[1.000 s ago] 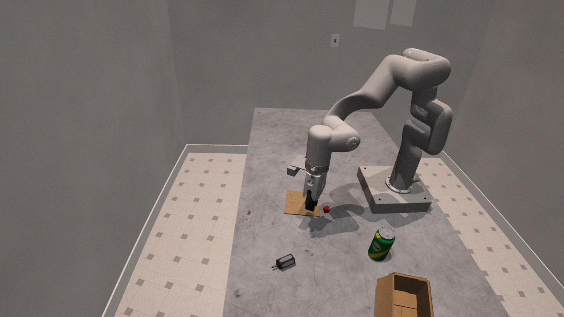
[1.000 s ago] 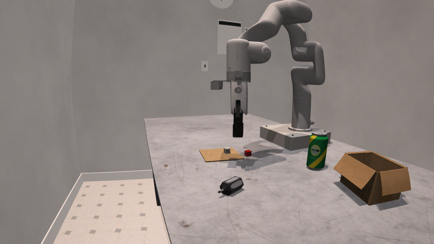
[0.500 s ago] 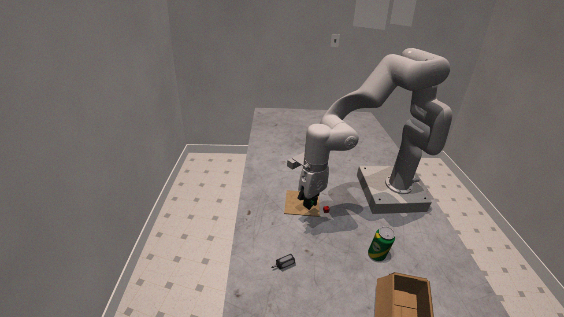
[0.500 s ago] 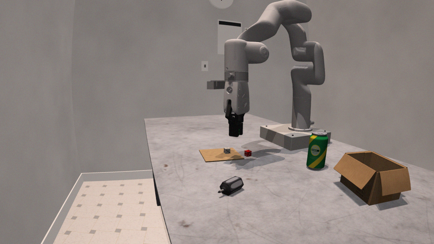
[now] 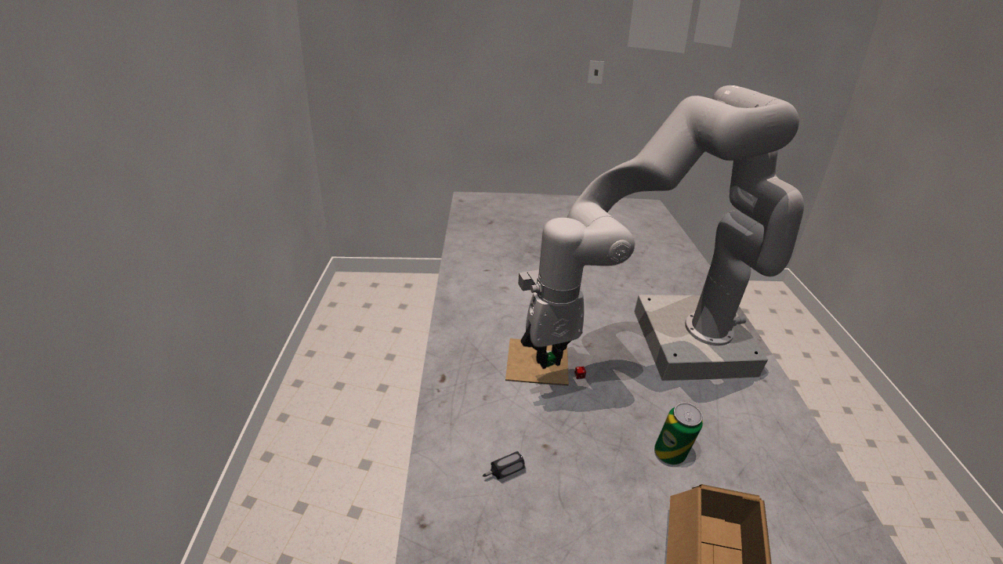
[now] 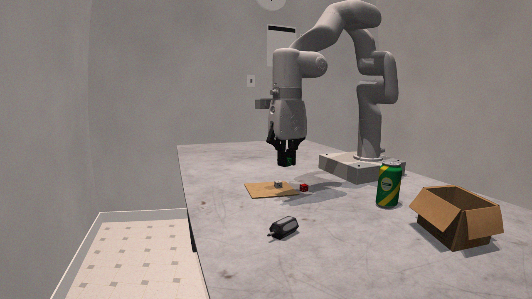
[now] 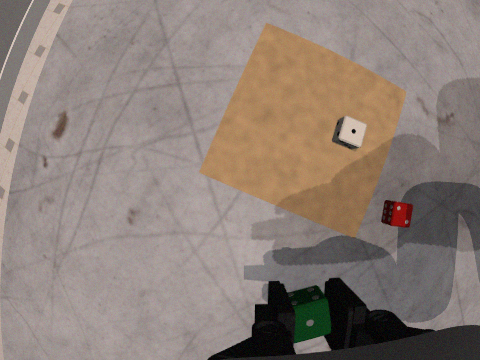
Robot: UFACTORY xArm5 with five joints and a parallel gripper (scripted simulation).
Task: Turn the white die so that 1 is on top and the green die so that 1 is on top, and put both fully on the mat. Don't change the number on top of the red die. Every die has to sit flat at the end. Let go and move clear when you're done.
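Note:
My gripper (image 7: 302,306) is shut on the green die (image 7: 311,318) and holds it in the air, well above the table; it also shows in the exterior view (image 6: 286,160) and the top view (image 5: 550,357). A face with one pip shows on the held die in the wrist view. The brown mat (image 7: 303,127) lies flat on the table. The white die (image 7: 351,131) sits flat on the mat with one pip on top. The red die (image 7: 398,214) sits on the table just off the mat's edge.
A green and yellow can (image 6: 388,184) stands to the right. An open cardboard box (image 6: 458,216) lies at the front right. A small dark motor-like object (image 6: 283,227) lies in front of the mat. The arm's base block (image 6: 355,167) stands behind the red die.

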